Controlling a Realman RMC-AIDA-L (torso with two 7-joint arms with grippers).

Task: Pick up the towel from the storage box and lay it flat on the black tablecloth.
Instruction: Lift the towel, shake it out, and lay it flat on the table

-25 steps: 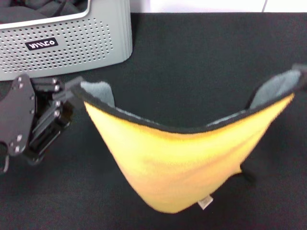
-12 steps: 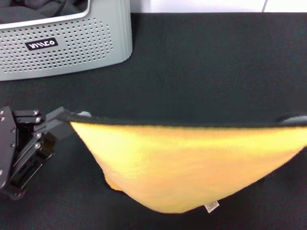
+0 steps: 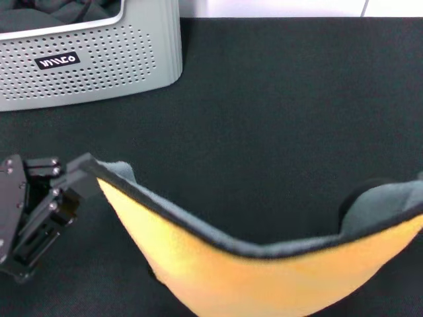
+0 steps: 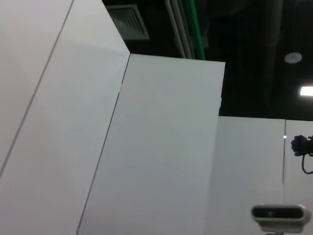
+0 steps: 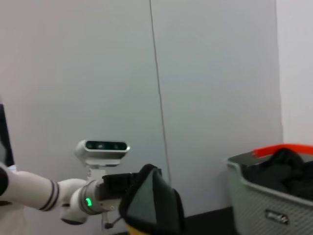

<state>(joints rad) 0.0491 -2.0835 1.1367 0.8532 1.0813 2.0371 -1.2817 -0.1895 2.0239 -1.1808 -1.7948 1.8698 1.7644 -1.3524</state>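
The towel [image 3: 218, 277] hangs spread over the black tablecloth [image 3: 277, 99], yellow face toward me, grey face and black edging showing along its sagging top edge. My left gripper [image 3: 89, 165] is shut on its left corner, low at the left. The towel's right corner runs off the right edge of the head view, and my right gripper is out of view there. The right wrist view shows my left gripper [image 5: 128, 193] holding the towel corner [image 5: 151, 200]. The storage box [image 3: 99, 59] stands at the back left, apart from the towel.
A dark cloth [image 3: 59, 10] lies inside the storage box, which also shows in the right wrist view [image 5: 269, 196] with an orange piece on its rim. A white wall runs behind the table. The left wrist view shows mostly wall panels and ceiling.
Half a second ago the towel's top edge was stretched straight; now it sags in the middle and its grey face shows. The left gripper has hardly moved.
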